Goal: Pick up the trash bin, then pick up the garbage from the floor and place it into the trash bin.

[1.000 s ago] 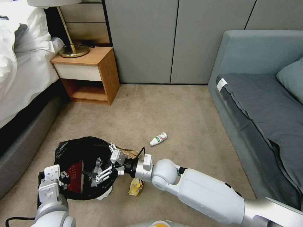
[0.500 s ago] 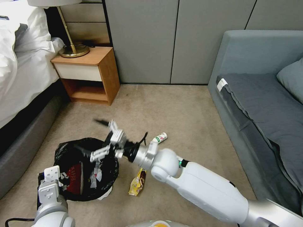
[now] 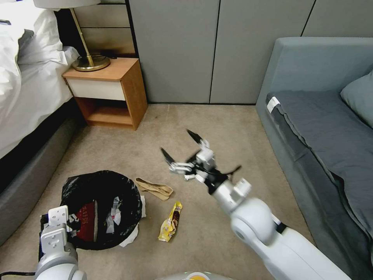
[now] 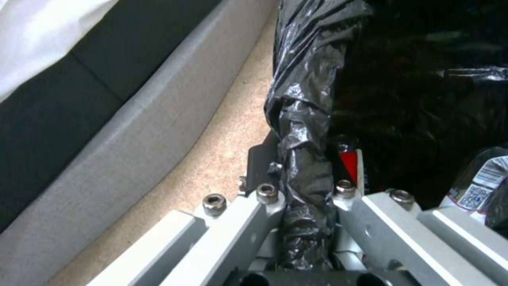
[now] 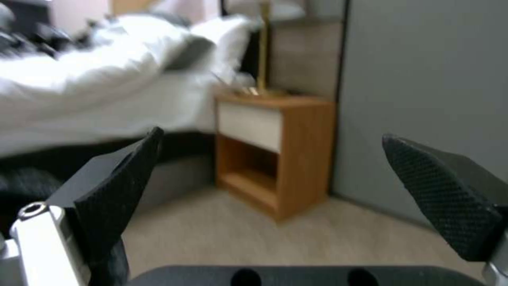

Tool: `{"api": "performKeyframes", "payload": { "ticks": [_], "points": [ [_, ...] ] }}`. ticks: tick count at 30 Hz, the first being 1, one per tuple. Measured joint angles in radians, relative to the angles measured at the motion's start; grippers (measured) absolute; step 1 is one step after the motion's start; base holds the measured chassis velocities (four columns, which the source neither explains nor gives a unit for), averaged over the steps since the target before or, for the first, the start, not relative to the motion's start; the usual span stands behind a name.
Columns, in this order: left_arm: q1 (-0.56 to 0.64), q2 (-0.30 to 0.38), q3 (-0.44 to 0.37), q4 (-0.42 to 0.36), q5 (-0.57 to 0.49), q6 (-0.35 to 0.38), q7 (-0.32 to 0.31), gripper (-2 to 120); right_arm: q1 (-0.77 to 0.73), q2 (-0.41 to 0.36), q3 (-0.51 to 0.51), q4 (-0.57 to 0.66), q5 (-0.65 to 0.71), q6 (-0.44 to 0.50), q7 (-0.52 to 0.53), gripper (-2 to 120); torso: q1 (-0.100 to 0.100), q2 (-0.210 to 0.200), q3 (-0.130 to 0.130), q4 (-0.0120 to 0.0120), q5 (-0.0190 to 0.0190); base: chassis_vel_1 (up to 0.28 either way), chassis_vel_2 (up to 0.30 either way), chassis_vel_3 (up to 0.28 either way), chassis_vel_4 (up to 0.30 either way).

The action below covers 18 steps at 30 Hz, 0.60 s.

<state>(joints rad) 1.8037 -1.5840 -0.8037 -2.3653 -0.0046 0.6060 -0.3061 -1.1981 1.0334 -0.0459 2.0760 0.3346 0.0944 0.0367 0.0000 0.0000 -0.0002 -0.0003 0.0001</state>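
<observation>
Both arms have glossy white shells with rounded joints. Right gripper: white linkages, black dimpled fingertip pads, black cable. Left gripper: grey bars fastened with hex-socket screws.

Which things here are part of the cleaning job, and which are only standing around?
Job: trash bin, held by left gripper; brown paper bag; yellow wrapper; right gripper, open above the carpet.

Not job: nightstand, lamp, bed, sofa.
</observation>
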Motion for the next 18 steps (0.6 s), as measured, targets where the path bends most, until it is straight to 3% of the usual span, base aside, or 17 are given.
{"api": "performKeyframes", "payload": {
  "ticks": [4, 9, 18],
  "points": [
    [0.000, -0.001, -0.001, -0.001, 0.000, 0.000, 0.000, 1, -0.054, 0.010, 0.023, -0.031, -0.021, -0.009, 0.024, 100, 0.000, 0.000, 0.000, 0.0001, 0.0000, 0.000, 0.000, 0.000, 0.000],
    [0.004, -0.002, -0.002, -0.009, -0.001, 0.001, 0.000, 1, -0.083, 0.037, 0.017, -0.089, 0.030, -0.114, 0.094, 100, 0.000, 0.000, 0.000, 0.0003, -0.0002, 0.000, 0.000, 0.000, 0.000],
    [0.019, -0.008, -0.001, -0.022, -0.001, 0.001, 0.000, 1, 0.075, 0.027, -0.103, -0.135, 0.217, -0.294, 0.177, 100, 0.000, 0.000, 0.000, 0.0004, -0.0003, 0.000, 0.000, 0.000, 0.000]
  ]
}}
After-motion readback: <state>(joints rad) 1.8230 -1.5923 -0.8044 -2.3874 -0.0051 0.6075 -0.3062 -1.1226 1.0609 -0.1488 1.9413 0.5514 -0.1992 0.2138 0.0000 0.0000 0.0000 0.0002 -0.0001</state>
